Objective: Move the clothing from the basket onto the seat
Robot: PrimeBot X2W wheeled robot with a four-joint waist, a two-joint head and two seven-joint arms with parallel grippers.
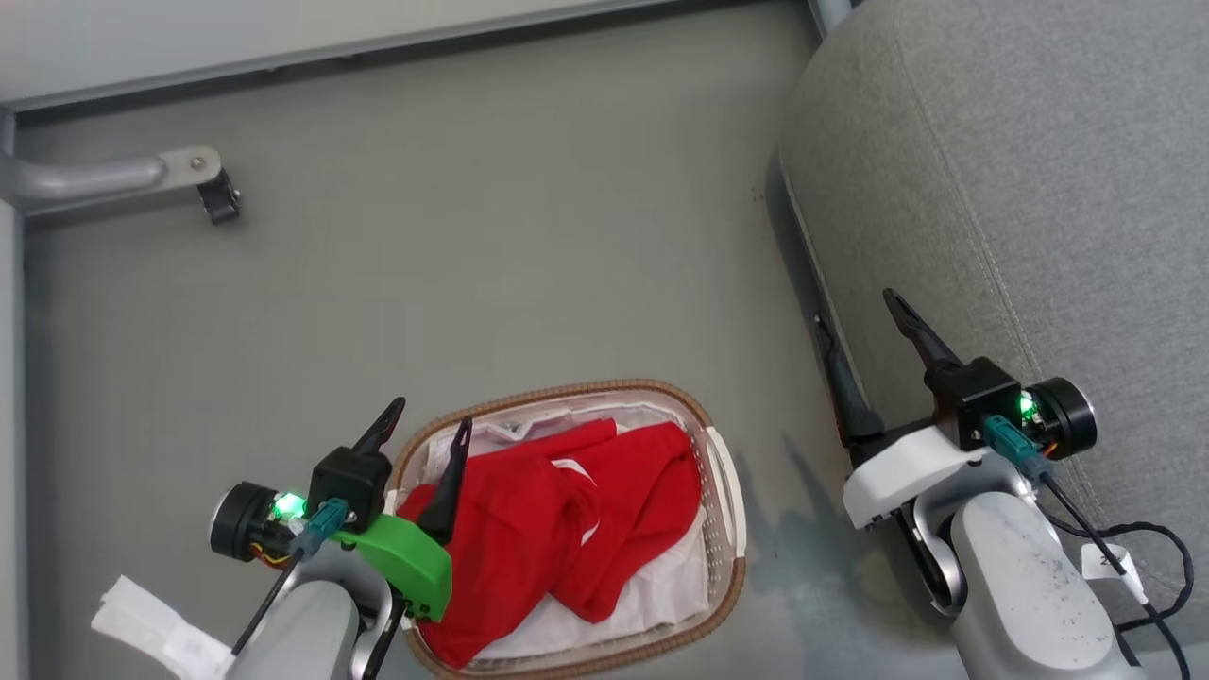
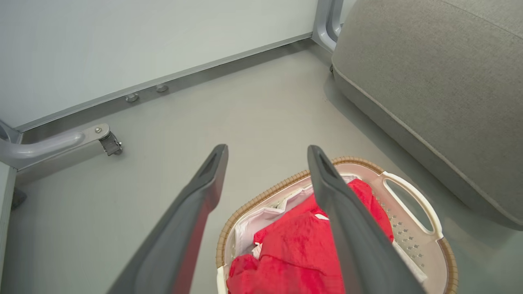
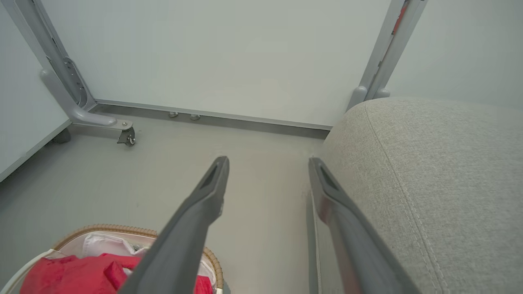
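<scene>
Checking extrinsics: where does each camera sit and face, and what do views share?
Head: on the head, looking down at oval white plastic basket, red fabric clothing, grey upholstered seat; left gripper, right gripper, forearms show.
Left wrist: by the basket, facing the wall; own fingers show.
Right wrist: beside the seat, facing the wall; own fingers show.
Shared: basket, clothing, seat.

I see the clothing (image 1: 557,529) crumpled in a bright red heap inside the basket (image 1: 720,529), with white trim showing among its folds. It lies on a white sheet (image 1: 652,595) and fills most of the hollow. The basket is oval and white with perforated sides, a brown woven-look rim and white handles, and it stands upright on the grey floor (image 1: 529,246). To my right, apart from the basket, is the seat (image 1: 1020,170), a large grey cushion with a rounded corner and stitched seams.
</scene>
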